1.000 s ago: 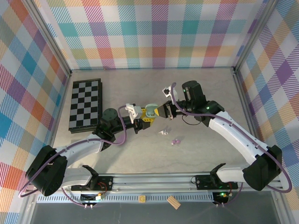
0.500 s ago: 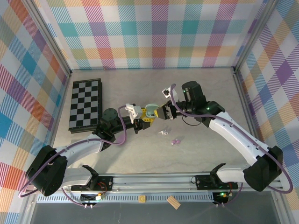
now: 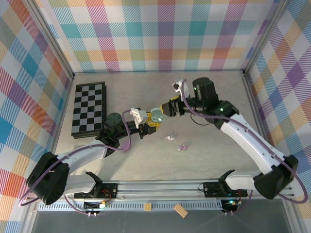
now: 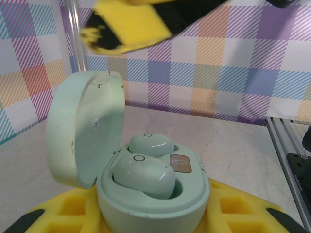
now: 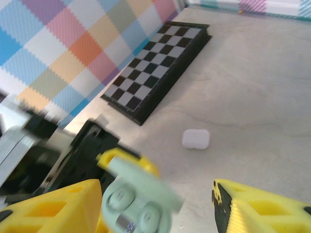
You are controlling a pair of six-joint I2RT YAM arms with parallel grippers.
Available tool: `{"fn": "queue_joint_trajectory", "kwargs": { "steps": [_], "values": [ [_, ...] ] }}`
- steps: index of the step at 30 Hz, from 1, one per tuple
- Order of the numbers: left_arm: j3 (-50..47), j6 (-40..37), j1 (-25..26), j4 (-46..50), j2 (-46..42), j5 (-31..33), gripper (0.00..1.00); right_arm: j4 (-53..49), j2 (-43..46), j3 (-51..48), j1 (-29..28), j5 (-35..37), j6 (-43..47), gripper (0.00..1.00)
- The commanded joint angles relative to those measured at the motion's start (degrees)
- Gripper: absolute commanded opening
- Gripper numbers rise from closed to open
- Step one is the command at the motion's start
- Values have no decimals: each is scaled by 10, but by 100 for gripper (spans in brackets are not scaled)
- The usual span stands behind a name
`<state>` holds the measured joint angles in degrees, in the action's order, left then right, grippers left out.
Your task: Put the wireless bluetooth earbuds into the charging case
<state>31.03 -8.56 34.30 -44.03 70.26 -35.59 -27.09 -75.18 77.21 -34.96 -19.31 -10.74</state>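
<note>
My left jaws squeeze a mint-green charging case (image 4: pixel 154 204) low on its sides, near the middle of the surface (image 3: pixel 146 160). Its round lid (image 4: pixel 85 128) stands open and tips back. Two smooth, shiny mint earbuds (image 4: pixel 144 174) sit side by side in the cups inside, next to a little tan patch. My right jaws hang just above the case, spread wide, holding nothing. Two tiny whitish earbuds (image 3: pixel 169 138) and two tiny lilac earbuds (image 3: pixel 183 146) lie on the surface near the case, close together. A checkerboard (image 3: pixel 89 109) lies far to the left.
</note>
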Motion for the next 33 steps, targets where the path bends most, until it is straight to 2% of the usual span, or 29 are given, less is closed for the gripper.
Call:
{"fn": "queue_joint_trajectory", "kwargs": {
  "steps": [1, 4, 8, 11, 15, 22, 28, 33],
  "values": [
    [7, 0, -3, -30, -16, -17, 36, -81, -45, 59, -2, 59, -17, 64],
    [4, 4, -3, -37, -20, -13, 36, -92, -58, 67, -2, 57, -8, 65],
    [2, 3, -3, -31, -26, -1, 36, -104, -55, 65, -2, 5, 14, 66],
    [0, 2, -3, -28, -30, 4, 36, -81, -29, 36, -2, -35, 23, 67],
    [2, 3, -4, -29, -32, 3, 36, -38, 14, -8, 4, -51, 1, 67],
    [5, 20, -4, -49, -35, 4, 36, 119, 53, -92, 63, -206, -196, 68],
    [2, 29, -3, -80, -45, 25, 36, 289, 57, -178, 66, -269, -378, 72],
    [11, 21, -3, -84, -36, 34, 36, 401, 34, -226, 59, -295, -470, 71]
  ]
}}
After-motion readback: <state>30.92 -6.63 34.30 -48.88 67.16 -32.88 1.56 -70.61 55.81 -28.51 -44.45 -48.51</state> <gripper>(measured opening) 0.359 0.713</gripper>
